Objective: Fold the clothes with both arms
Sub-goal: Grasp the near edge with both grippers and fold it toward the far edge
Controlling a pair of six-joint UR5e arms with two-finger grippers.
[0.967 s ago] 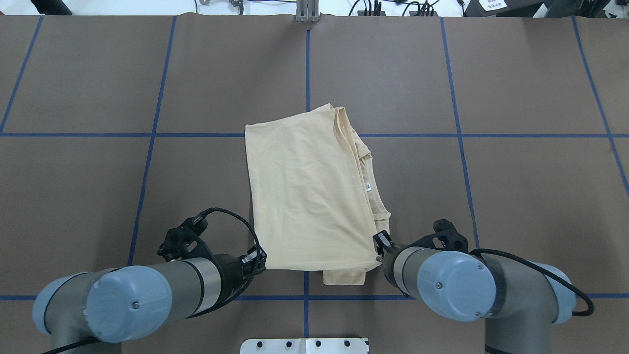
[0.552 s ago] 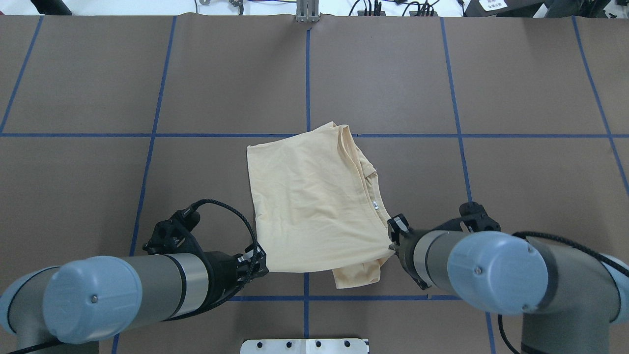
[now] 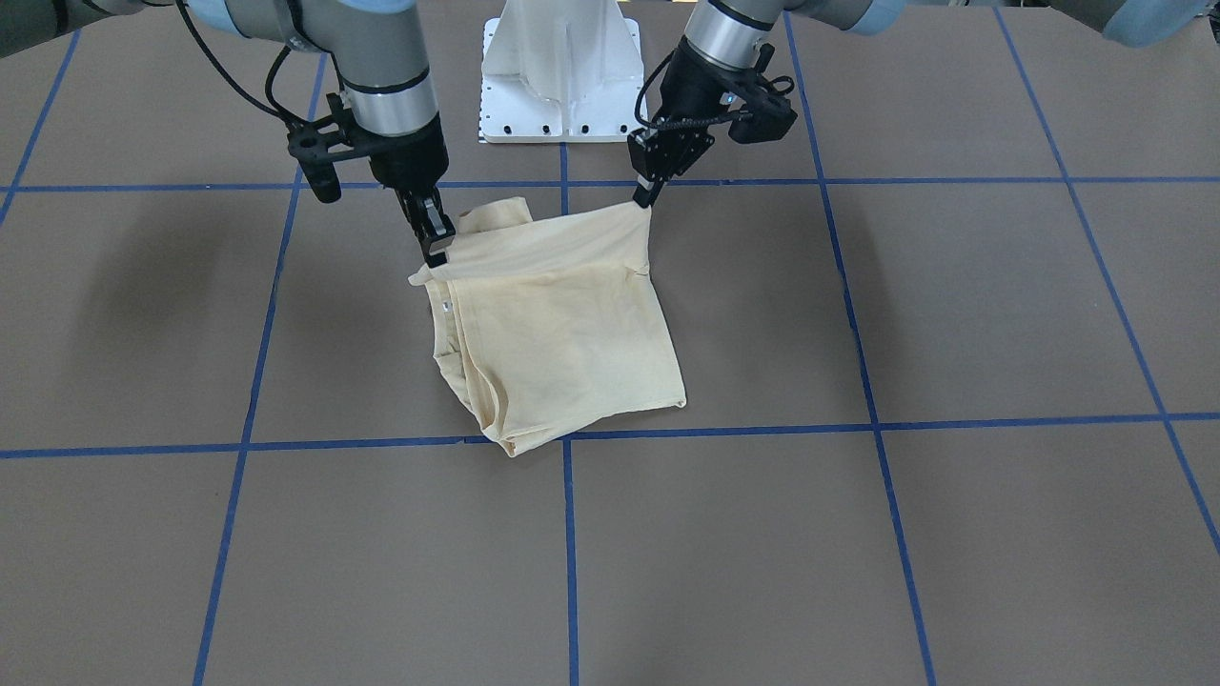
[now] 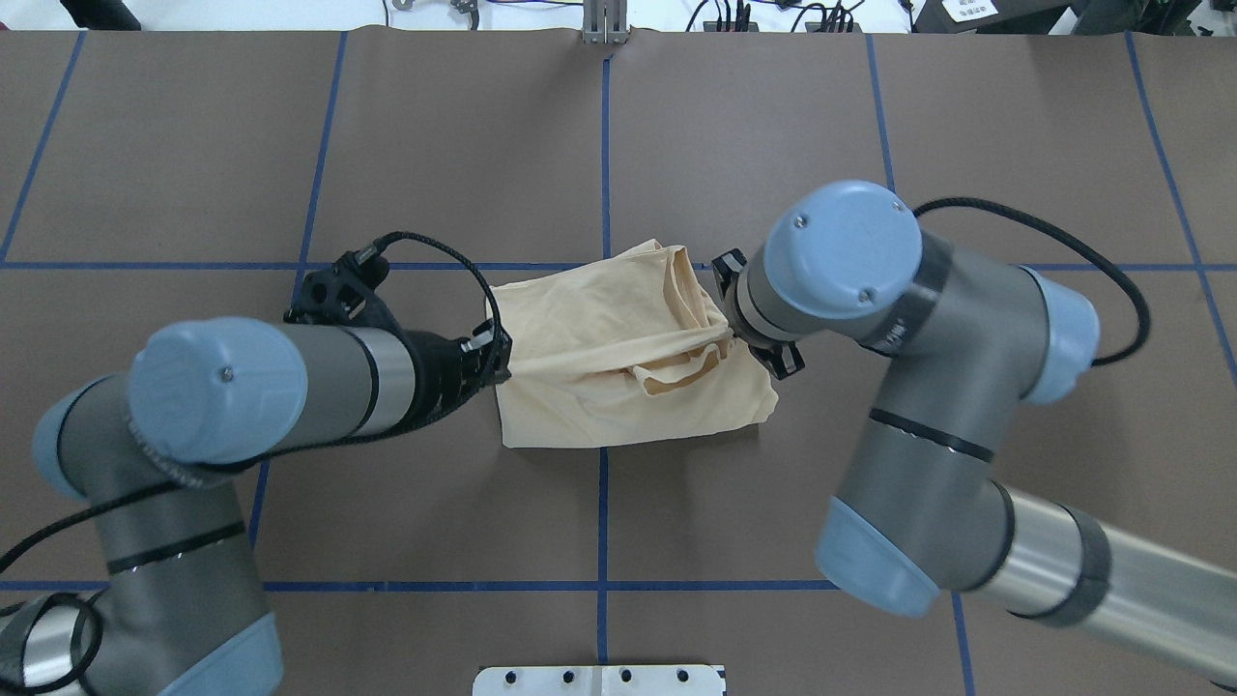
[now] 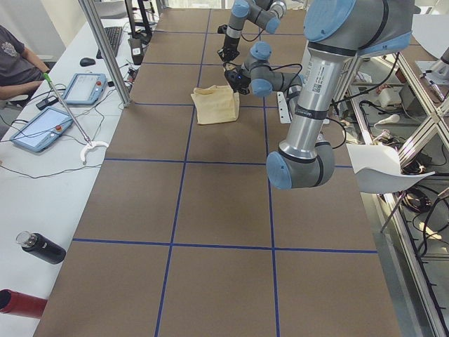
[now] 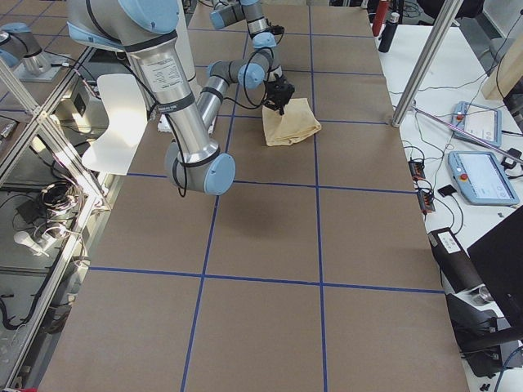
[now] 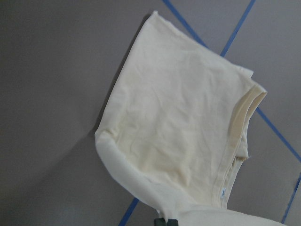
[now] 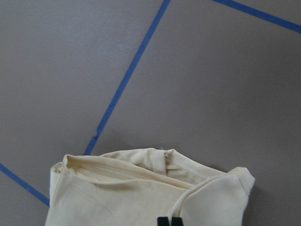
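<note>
**Open tabletop around the shirt**

Bare tabletop [image 3: 858, 553] spreads wide beyond the shirt [image 3: 562, 343]. Between the left hand [image 3: 644, 197] and right hand [image 3: 435, 252], the taut lifted edge bars passage. The white pedestal [image 3: 562, 86] stands near behind, apparently leaving a narrow lane.

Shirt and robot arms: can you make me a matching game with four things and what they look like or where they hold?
Things:
1 shirt
2 left gripper
3 right gripper
4 tape lines

Matches:
A blue
B pale yellow
C shut on the shirt's collar side
D shut on the shirt's side away from the collar

Pairs: 1-B, 2-D, 3-C, 4-A
</note>
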